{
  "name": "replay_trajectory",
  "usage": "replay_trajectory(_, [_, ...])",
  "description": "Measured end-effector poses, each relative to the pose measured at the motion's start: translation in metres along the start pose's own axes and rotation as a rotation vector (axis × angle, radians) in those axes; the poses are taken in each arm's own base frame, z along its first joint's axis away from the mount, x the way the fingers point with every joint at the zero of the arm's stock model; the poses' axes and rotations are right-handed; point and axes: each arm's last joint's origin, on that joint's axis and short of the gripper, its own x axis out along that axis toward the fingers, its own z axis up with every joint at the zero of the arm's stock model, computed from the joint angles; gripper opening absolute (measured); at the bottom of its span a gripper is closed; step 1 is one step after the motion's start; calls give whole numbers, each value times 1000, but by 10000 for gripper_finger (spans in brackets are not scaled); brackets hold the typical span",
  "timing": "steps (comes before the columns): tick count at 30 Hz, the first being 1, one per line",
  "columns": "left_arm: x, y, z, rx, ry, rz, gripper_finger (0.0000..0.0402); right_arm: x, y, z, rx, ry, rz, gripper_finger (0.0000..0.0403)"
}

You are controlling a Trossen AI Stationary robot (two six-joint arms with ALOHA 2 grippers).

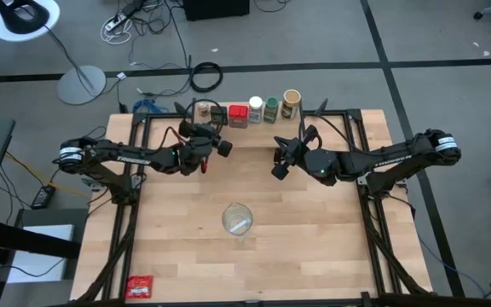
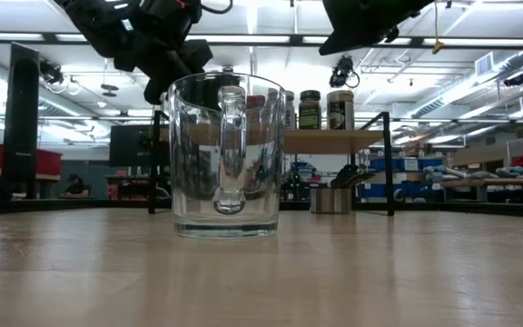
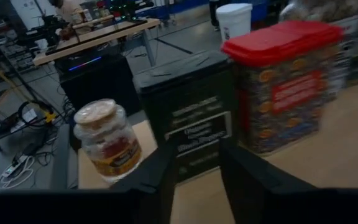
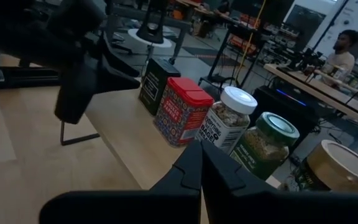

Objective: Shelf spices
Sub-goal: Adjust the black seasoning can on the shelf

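Fronting the dark green tin (image 3: 191,106) at the shelf (image 4: 123,134): left pincer (image 3: 197,152), fingers apart, tin upright straight ahead in the gap between them, label facing the wrist

Judged a grasping posture, with the tin squarely on the plank and lined up with its neighbours; cannot tell whether either finger touches the tin's sides

Just to one side of that pincer: tiny brownish jar (image 3: 107,140), upright at the row's end. To the other side: red tin (image 3: 281,87), close beside the dark tin

Hovering off the shelf front, well apart from the left pincer: right pincer (image 4: 202,165), fingers pressed together, holding nothing, judged waiting. Ahead of it, lined up label-out for tidy shelving: white-lidded clear jar (image 4: 229,121), green-lidded jar (image 4: 266,146), tan-lidded jar (image 4: 331,168)

Behind both pincers on the open table: larger clear glass vessel (image 2: 225,154); farther back, flat red packet (image 1: 141,287)

Hidden or unclear: dark tin's base behind the left fingers; tan-lidded jar cut off at the frame edge; left end of the row screened by the glass in the low view; label wording unreadable
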Motion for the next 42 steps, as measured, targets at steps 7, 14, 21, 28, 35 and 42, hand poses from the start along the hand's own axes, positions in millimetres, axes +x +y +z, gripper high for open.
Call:
replay_trajectory(7, [-2, -2, 0, 26, -4, -13, 35, 0, 0, 0, -1, 0, 0, 0])
replay_trajectory(14, [6, 3, 1, 40, 10, -47, 4, 0, 0, 0, 0, 0, 1, 0])
replay_trajectory(21, [12, 6, 0, 41, 19, -53, 1, 0, 1, 0, 1, -3, 18, 0])
replay_trajectory(28, [21, 12, -1, 36, 33, -50, 1, 0, 1, 0, 1, -3, 19, 0])
replay_trajectory(35, [29, 14, -4, 39, 50, -67, 0, 0, 1, 0, 1, -3, 18, 0])
replay_trajectory(42, [34, 11, -8, 36, 51, -91, 0, 0, 1, 0, 1, -3, 18, 0])
